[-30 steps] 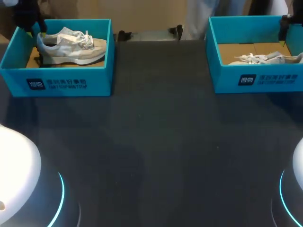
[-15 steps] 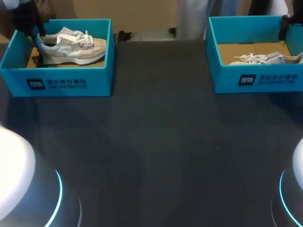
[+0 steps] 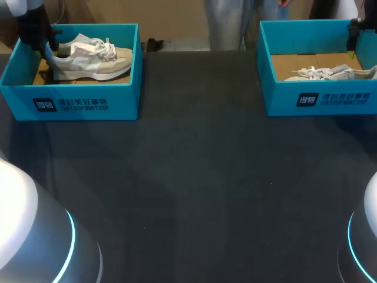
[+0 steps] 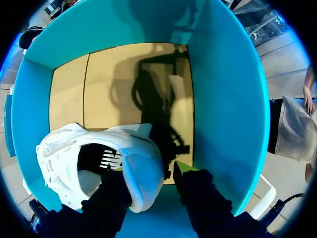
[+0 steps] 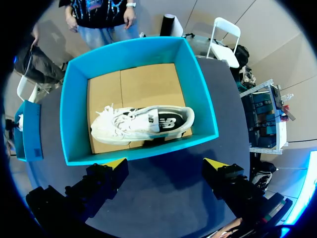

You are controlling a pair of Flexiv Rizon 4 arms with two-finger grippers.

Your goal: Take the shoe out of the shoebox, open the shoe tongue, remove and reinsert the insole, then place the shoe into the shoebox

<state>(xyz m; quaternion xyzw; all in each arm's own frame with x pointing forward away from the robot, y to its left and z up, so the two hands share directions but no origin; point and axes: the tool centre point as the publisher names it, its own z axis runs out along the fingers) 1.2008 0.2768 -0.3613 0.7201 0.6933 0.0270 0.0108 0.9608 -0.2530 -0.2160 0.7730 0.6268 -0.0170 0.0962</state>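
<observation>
My left gripper (image 4: pixel 147 169) was down inside the left shoebox (image 3: pixel 82 103), at the heel end of the shoe (image 3: pixel 88 56). The shoe lay on its sole on the cardboard floor, toe pointing toward the middle of the worktop (image 3: pixel 200 177). The fingers stood apart astride the heel collar, one in the shoe's opening and one outside. I thought I saw a sliver of gap on the outer side, so I judged they had not pinched yet.

My worry was the grip itself. A hold on the heel rim alone is thin. I expected the toe to swing down on lifting, and the shoe could pivot or slip out. The outer finger sat just beside the box's end wall. A slightly off closure or lift could catch that wall and drag the light box along. Squeezing hard might also fold the collar in.

My right gripper (image 5: pixel 166 163) hung above the right shoebox (image 5: pixel 74 129), which held a second shoe (image 5: pixel 138 124). Its fingers were spread wide and held nothing, so it posed no risk where it was.
</observation>
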